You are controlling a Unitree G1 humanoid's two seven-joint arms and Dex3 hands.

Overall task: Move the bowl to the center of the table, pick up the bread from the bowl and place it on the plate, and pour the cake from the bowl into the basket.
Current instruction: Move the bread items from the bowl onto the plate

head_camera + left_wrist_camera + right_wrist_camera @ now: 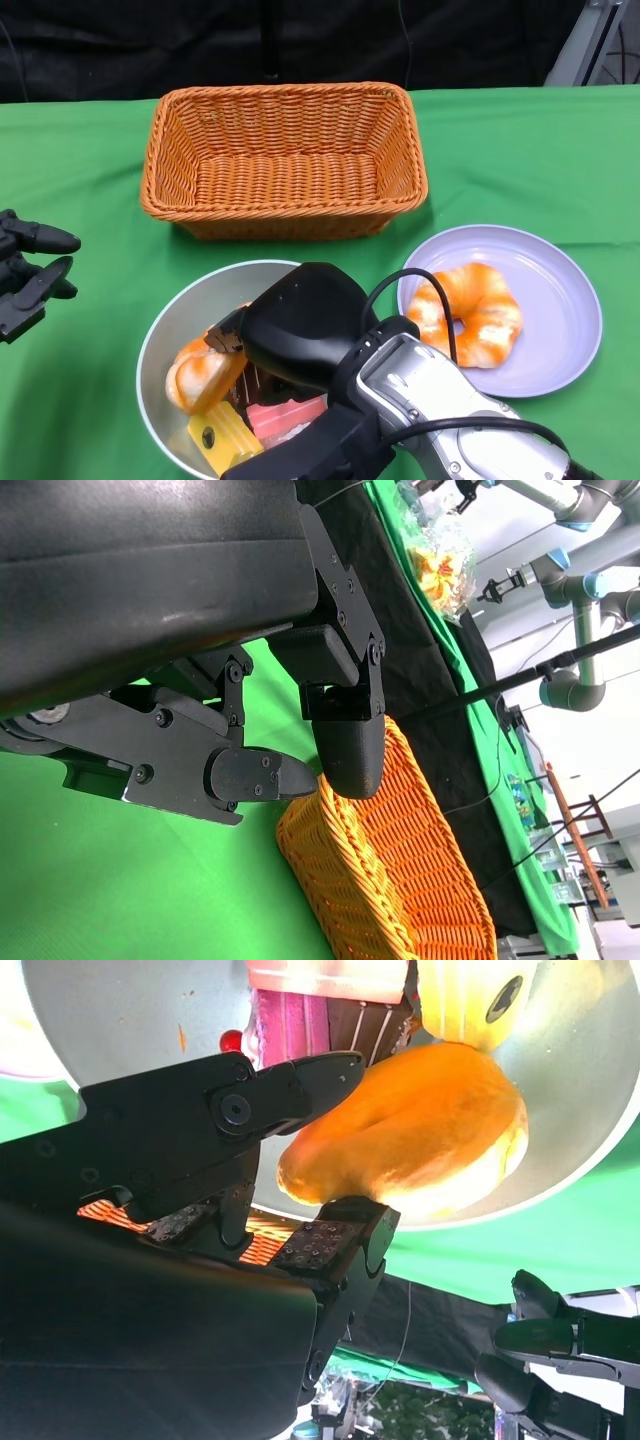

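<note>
The grey bowl sits on the green cloth in front of the basket. In it lie an orange-and-white bread, a yellow cake, a pink cake and a brown one. My right hand reaches down into the bowl. In the right wrist view its fingers lie above and below the bread, pinching it inside the bowl. A second bread lies on the lilac plate. My left hand hovers at the left with fingers nearly closed, holding nothing.
The orange wicker basket stands empty at the back centre, just beyond the bowl. The plate is to the right of the bowl, close to its rim. Black drapes run behind the table's far edge.
</note>
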